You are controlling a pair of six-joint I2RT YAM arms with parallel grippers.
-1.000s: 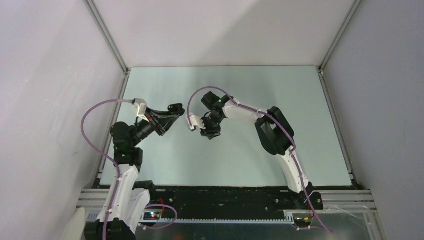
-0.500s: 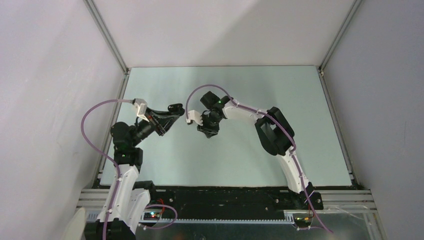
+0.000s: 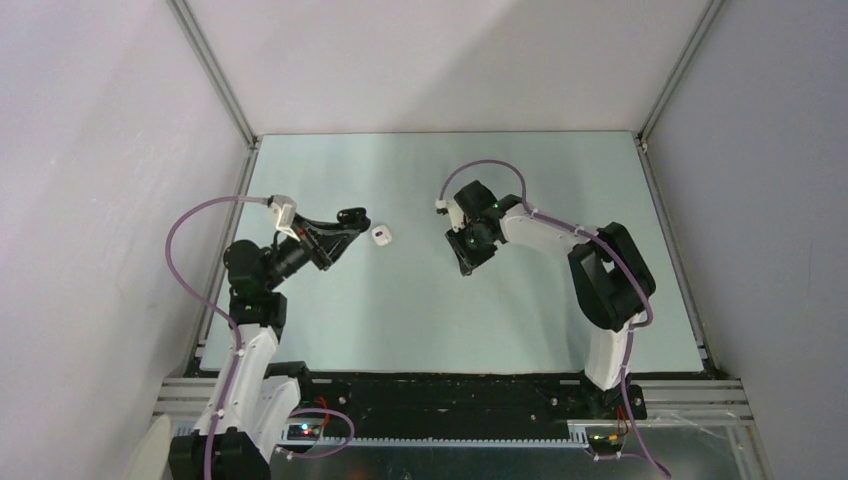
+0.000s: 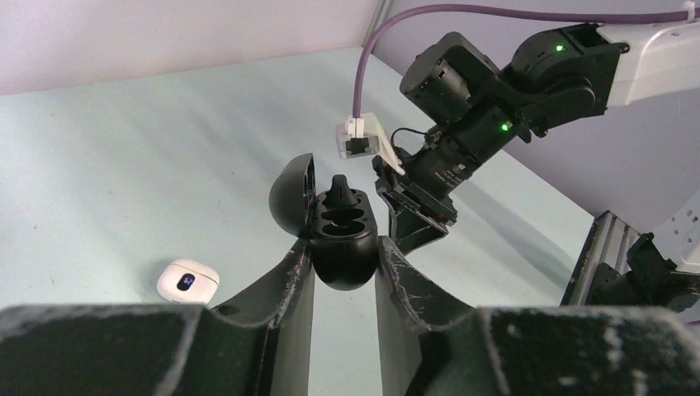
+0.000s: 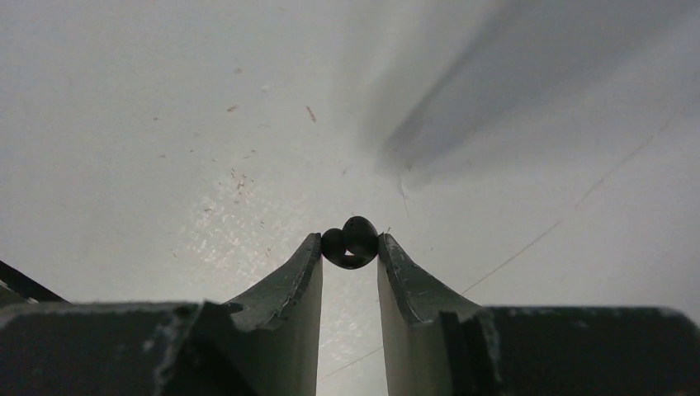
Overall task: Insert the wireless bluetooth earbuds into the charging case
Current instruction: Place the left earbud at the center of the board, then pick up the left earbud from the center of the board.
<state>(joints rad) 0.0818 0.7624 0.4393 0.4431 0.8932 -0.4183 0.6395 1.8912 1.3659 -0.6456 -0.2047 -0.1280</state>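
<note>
We see the left jaws closed on the black charging case (image 4: 342,247). They pinch its lower half from both sides and hold it up off the counter (image 3: 400,320). The case is open. In the left wrist view its lid (image 4: 293,194) is swung back to the left and its sockets face the camera. The seated earbud (image 4: 340,191) is black and stands in the far socket, poking up above the rim.

The right jaws are closed on the held earbud (image 5: 351,242), also black. It is pinched between their very tips, with the pale, lightly scratched counter behind it. We cannot tell from the right wrist view whether this earbud touches the surface or hangs just above it.

From above, the left arm (image 3: 262,268) reaches in from the left side of the counter, with the open case at its far end. The right arm (image 3: 560,238) bends in from the right, and its jaws tilt down toward the counter, well apart from the black case.

A white case (image 3: 381,236) lies closed on the counter between the two sets of jaws, nearer the left ones and just beside the black case. In the left wrist view it shows a small dark window on its top face and sits to the lower left of the black case.
</note>
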